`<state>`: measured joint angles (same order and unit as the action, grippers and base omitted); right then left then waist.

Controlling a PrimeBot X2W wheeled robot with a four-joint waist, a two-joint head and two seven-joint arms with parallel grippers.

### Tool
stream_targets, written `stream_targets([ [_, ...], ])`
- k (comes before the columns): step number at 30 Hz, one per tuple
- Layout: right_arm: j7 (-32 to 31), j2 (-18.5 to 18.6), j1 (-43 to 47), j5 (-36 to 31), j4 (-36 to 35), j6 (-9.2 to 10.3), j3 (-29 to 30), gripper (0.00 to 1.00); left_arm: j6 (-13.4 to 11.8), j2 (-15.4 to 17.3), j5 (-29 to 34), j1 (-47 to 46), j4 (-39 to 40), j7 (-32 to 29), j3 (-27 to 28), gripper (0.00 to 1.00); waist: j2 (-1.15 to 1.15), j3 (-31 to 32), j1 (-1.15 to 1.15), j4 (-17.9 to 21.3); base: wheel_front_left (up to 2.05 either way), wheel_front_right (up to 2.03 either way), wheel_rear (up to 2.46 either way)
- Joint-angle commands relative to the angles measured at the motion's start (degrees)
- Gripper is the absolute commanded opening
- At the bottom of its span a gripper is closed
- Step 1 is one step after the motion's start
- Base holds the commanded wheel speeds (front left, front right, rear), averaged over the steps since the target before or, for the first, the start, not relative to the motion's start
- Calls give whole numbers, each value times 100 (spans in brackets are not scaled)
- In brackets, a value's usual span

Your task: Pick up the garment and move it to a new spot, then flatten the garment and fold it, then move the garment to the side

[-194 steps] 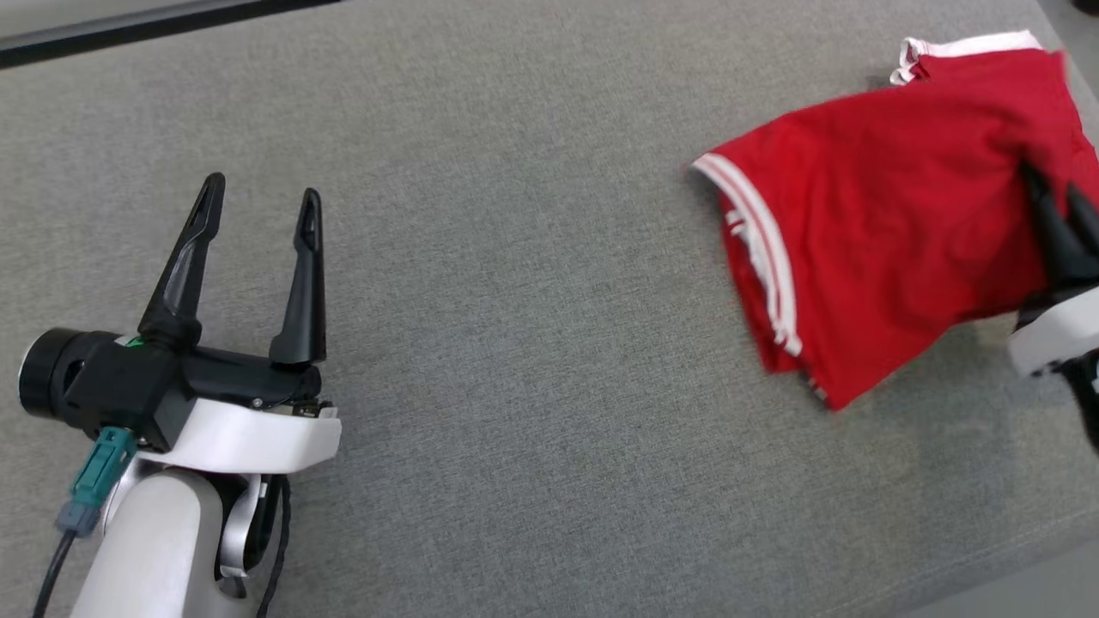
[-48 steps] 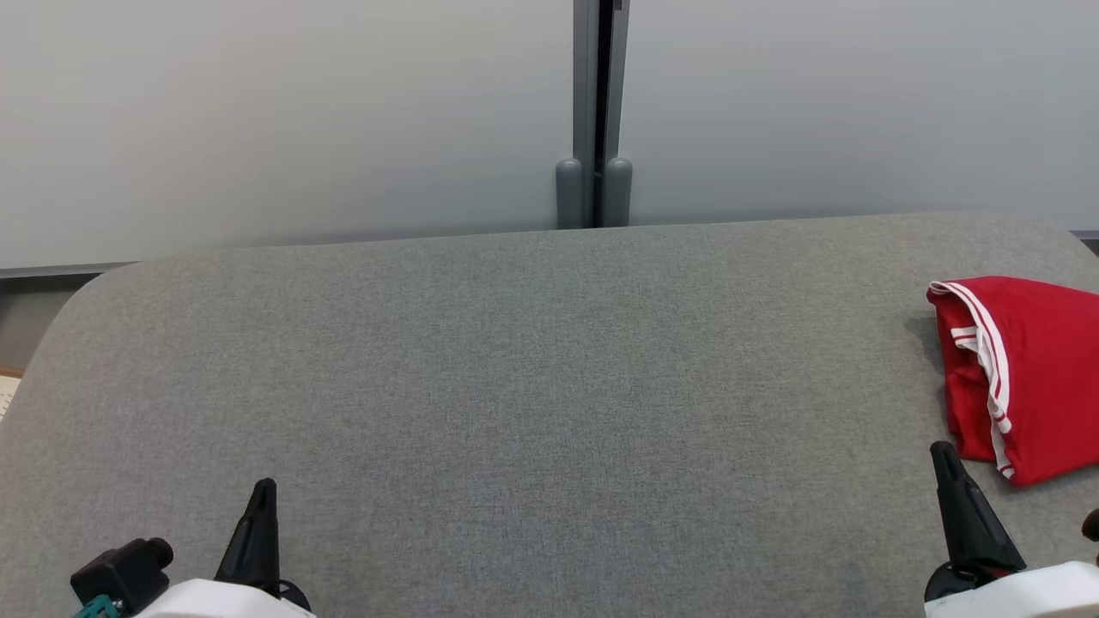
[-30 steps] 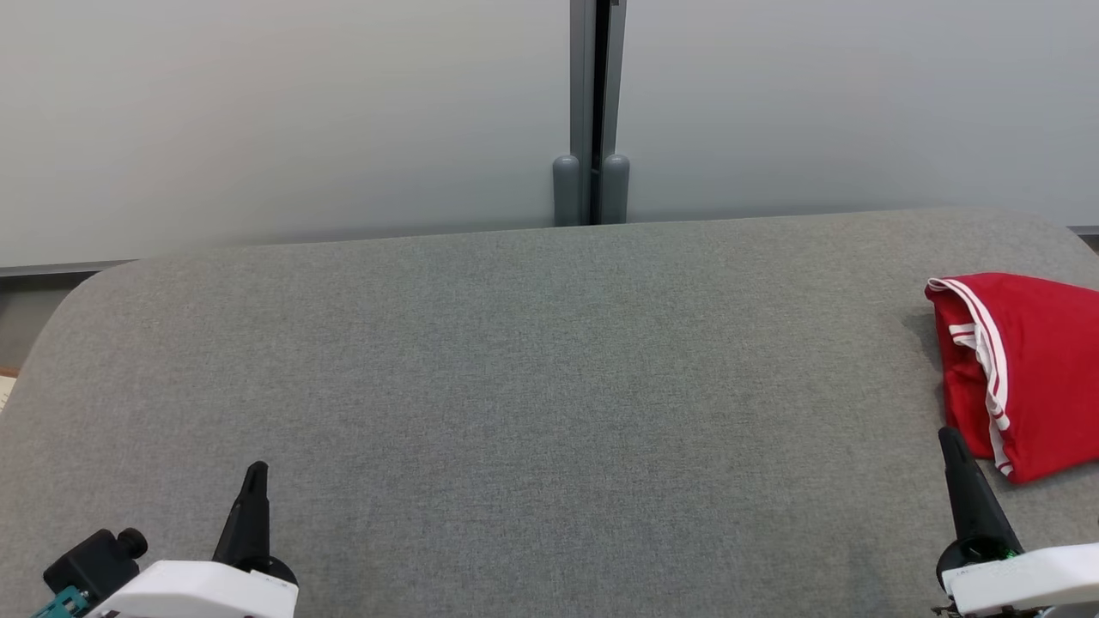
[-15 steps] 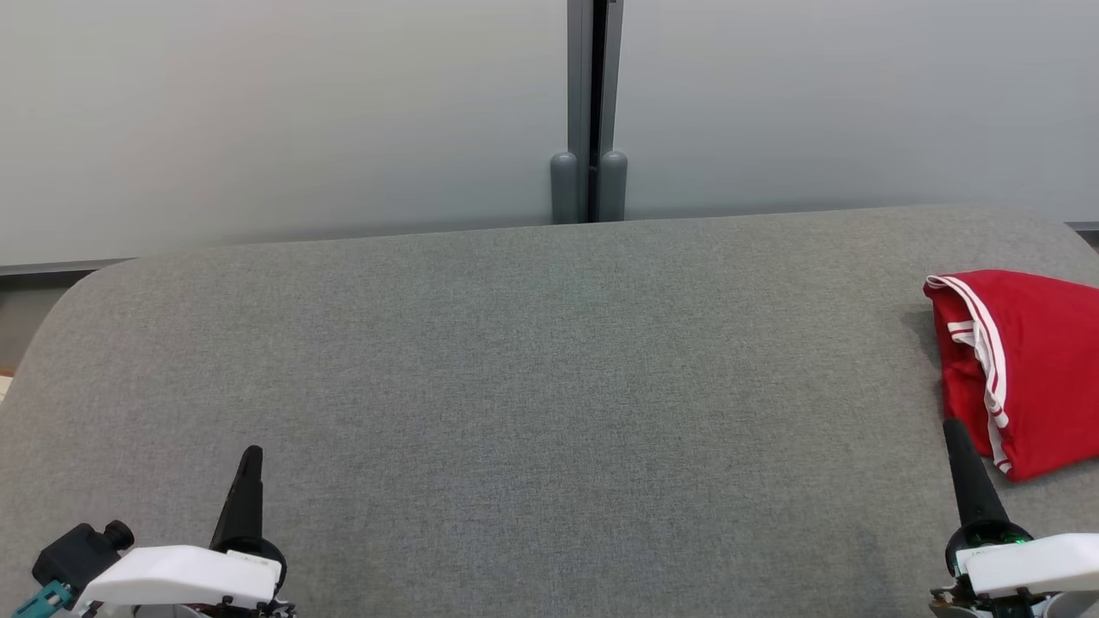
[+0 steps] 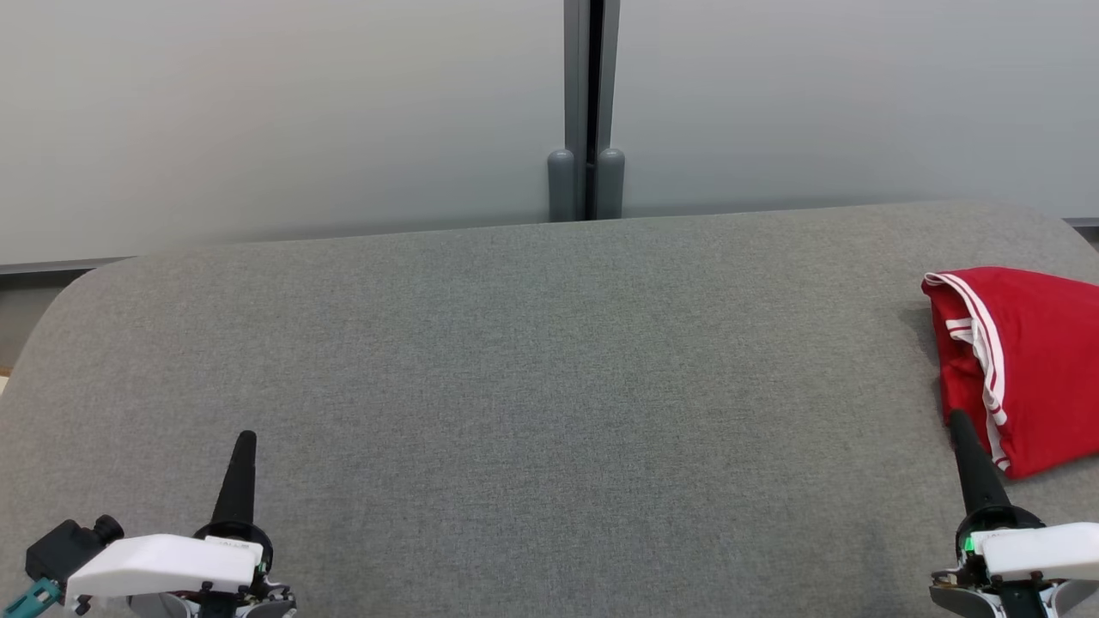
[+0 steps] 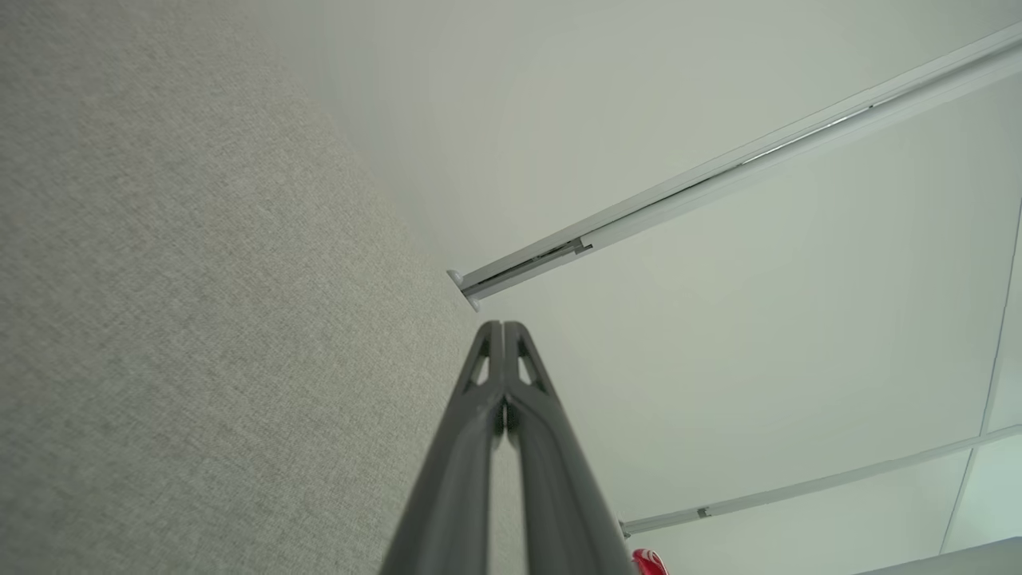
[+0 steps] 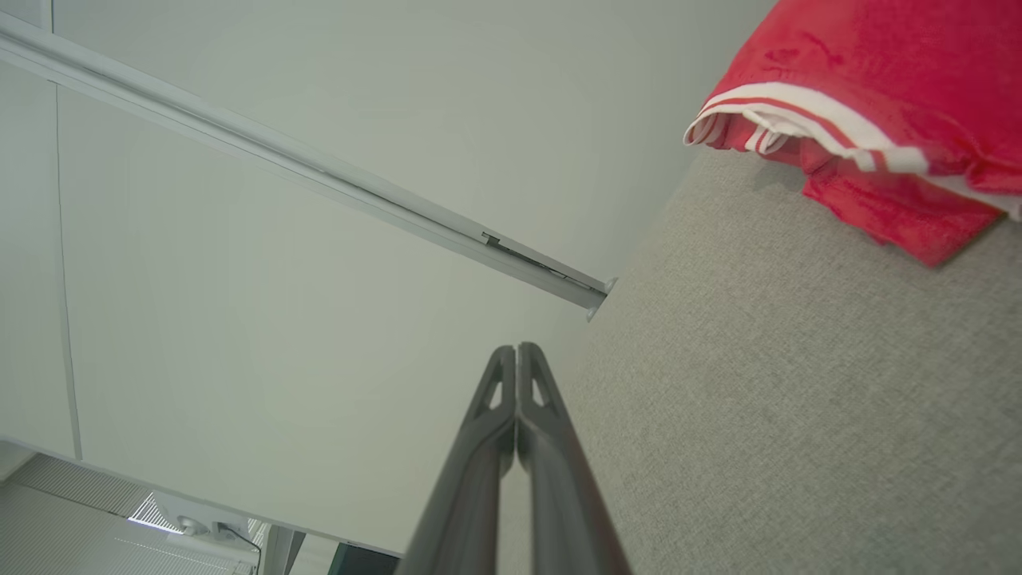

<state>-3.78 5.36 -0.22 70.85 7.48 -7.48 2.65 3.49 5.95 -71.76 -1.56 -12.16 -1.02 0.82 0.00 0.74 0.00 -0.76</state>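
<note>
Red cloth with white stripes: the garment (image 5: pixel 1026 360) lies at the right end of the grey pad (image 5: pixel 549 386), and the right edge of my head view cuts it off. It is doubled over on itself. Its striped hems are stacked along its left edge, and the layers there are a little loose and rumpled.

My right gripper (image 5: pixel 956 418) is at the lower right of the head view with its two fingers pressed together into one dark spike, holding nothing. The tip points up the view and sits just beside the garment's lower left corner. In my right wrist view there is bare grey pad between my fingers and the garment, which lies off to the upper right, so I am not touching it.

My left gripper (image 5: pixel 245 438) is at the lower left, well apart from the garment, with most of the pad between us. Its fingers are also pressed together tip to tip and hold nothing. In my left wrist view a small scrap of red peeks out beside them at the bottom edge.

Beyond the pad's far edge stands a pale wall (image 5: pixel 258 112), split by a dark grey post (image 5: pixel 587 103) near the middle.
</note>
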Motion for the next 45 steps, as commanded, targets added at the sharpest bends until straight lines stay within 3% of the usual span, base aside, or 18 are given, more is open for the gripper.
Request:
stream_targets([
  [1, -26, 21, -126, 151, 5, -2, 19, 0, 61, 1, -132, -155, 20, -37, 60, 0, 0, -2, 0, 2, 0, 0, 0],
  [45, -155, -128, -566, 2009, 582, -2, 227, 0, 372, -247, -1844, -469, -169, -486, 511, 0, 0, -78, 0, 65, 0, 0, 0],
])
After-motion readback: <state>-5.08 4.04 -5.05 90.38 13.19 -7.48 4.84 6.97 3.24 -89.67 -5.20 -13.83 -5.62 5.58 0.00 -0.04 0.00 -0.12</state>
